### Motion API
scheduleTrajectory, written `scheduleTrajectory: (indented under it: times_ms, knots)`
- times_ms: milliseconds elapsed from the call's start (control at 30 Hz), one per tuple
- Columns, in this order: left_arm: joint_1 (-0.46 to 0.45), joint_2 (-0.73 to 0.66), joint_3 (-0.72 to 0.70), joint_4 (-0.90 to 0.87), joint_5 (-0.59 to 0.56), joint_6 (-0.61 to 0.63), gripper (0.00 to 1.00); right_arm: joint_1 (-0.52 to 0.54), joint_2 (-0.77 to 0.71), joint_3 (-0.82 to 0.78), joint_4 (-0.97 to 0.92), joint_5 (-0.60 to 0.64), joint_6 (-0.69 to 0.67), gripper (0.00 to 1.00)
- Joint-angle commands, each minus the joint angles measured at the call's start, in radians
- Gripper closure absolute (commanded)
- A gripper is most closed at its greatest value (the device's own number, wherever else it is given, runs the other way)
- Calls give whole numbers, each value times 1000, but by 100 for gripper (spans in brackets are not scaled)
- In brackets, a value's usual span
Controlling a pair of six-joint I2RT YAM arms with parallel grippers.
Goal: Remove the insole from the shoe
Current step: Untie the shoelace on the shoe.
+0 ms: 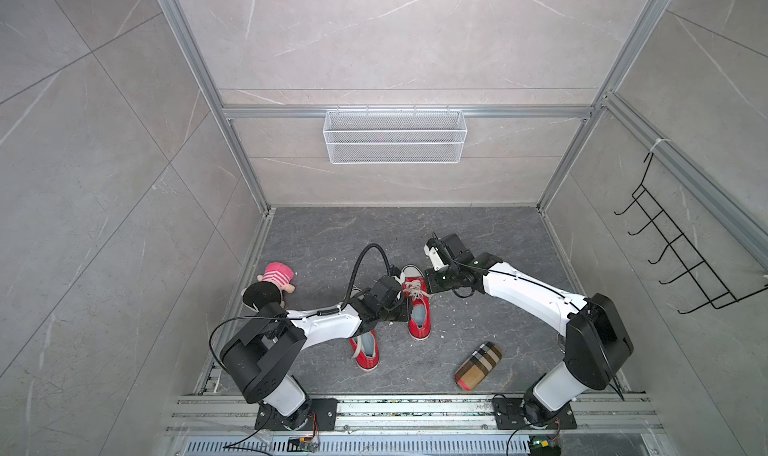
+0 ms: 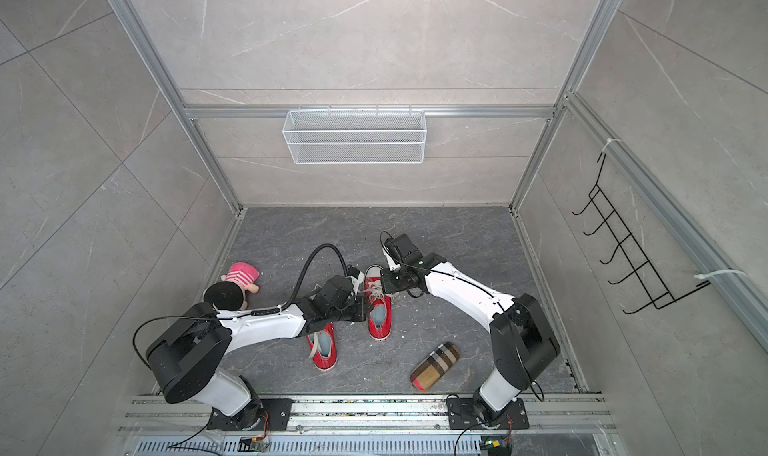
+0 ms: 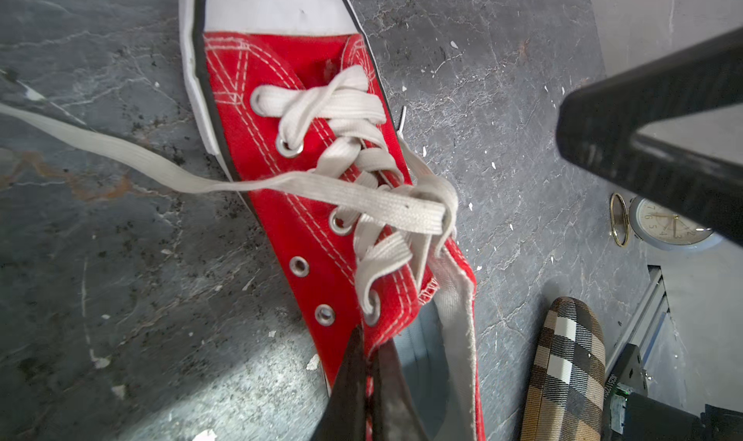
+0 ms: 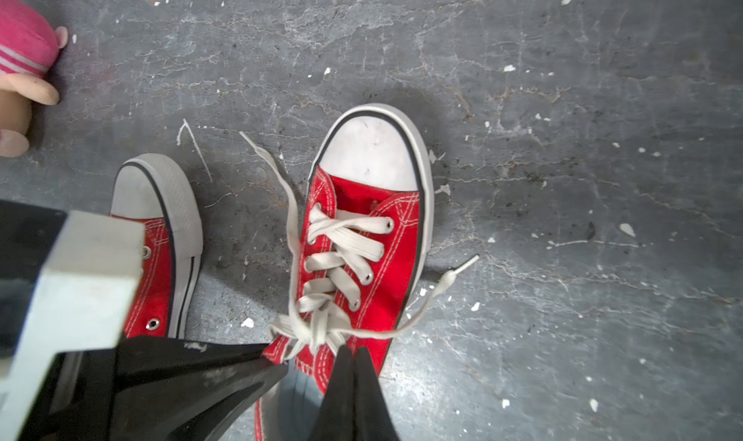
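Red sneaker (image 3: 305, 218) braced: my left gripper (image 3: 368, 350) pinched its collar, lower centre. My right gripper (image 4: 350, 352) sat closed, seemingly empty. It needed opening to reach the grey insole (image 3: 422, 370).

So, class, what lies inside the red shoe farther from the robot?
A grey insole lies in the shoe, showing through its opening. The insole's front is hidden under the laces, and the left hand, pinching the shoe's side, covers part.
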Motion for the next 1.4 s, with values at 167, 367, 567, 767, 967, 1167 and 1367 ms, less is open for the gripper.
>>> scheduleTrajectory:
  times_ms: [167, 367, 567, 767, 967, 1167, 1367]
  knots:
    - [-5, -30, 5, 43, 9, -7, 100, 5, -86, -99, 13, -143, 50, 80]
    - [-28, -62, -47, 61, 21, -41, 100, 23, -212, -262, 141, -165, 137, 72]
    - [-63, -82, -86, 57, 18, -71, 100, 75, -180, -290, 211, -139, 148, 69]
    - [-81, -99, -108, 54, -6, -92, 100, 98, -128, -262, 212, -79, 136, 68]
    - [-86, -111, -111, 50, -14, -98, 100, 112, -79, -242, 194, -24, 129, 69]
    - [-87, -116, -110, 36, -18, -94, 100, 124, -46, -217, 188, 28, 118, 70]
    - [-88, -133, -123, 29, -26, -98, 100, 128, 3, -162, 146, 95, 98, 70]
